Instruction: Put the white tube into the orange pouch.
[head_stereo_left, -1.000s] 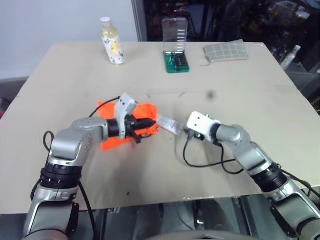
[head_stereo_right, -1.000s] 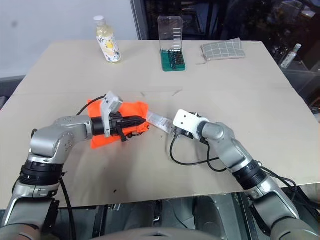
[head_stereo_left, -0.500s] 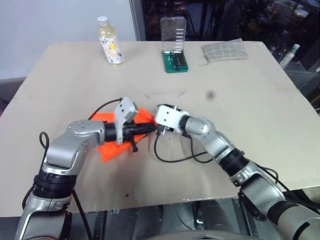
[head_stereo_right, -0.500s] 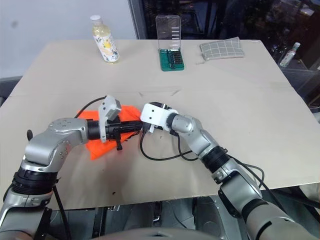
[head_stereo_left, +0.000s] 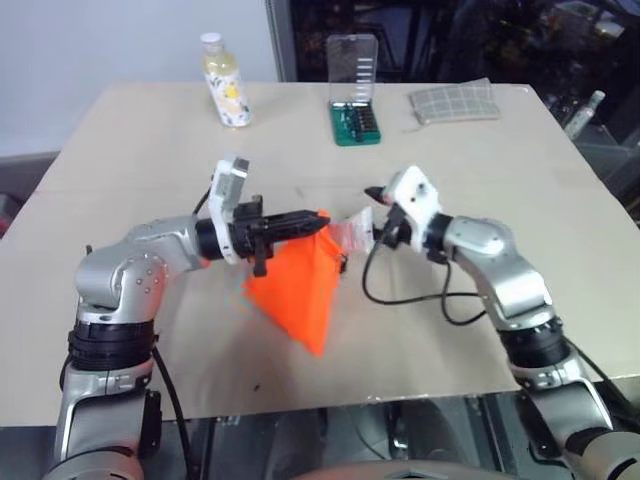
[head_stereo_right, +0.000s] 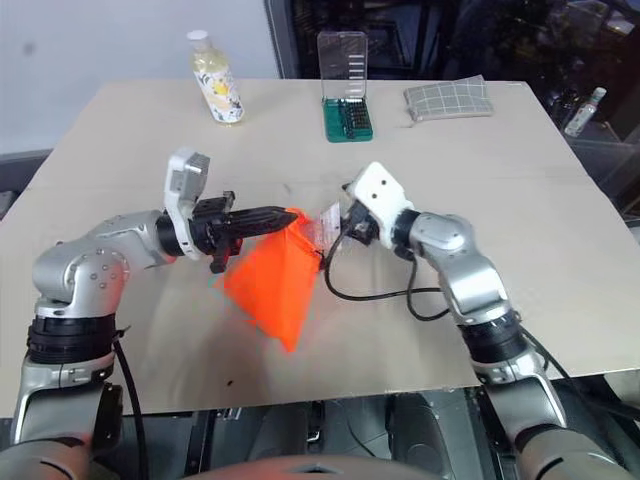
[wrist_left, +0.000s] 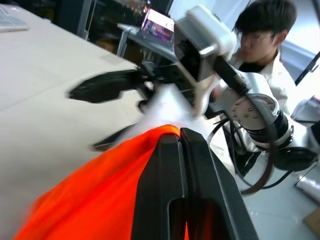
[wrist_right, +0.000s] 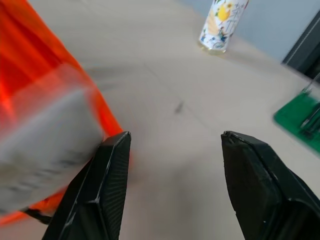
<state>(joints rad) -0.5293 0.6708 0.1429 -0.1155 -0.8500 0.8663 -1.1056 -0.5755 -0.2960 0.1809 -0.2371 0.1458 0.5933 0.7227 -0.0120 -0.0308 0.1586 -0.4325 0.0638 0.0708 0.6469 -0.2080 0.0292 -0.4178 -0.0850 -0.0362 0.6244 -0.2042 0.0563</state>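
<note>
L claw (head_stereo_left: 318, 222) level, pinching pouch (head_stereo_left: 300, 285) aloft

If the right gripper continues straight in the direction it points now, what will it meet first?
Probably the bare tabletop; the white tube and the orange pouch hanging from the shut left gripper lie off to the left, outside the right gripper fingers.

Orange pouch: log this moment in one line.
orange pouch: hanging | left gripper: shut on its top | white tube: at its top | right gripper: open
</note>
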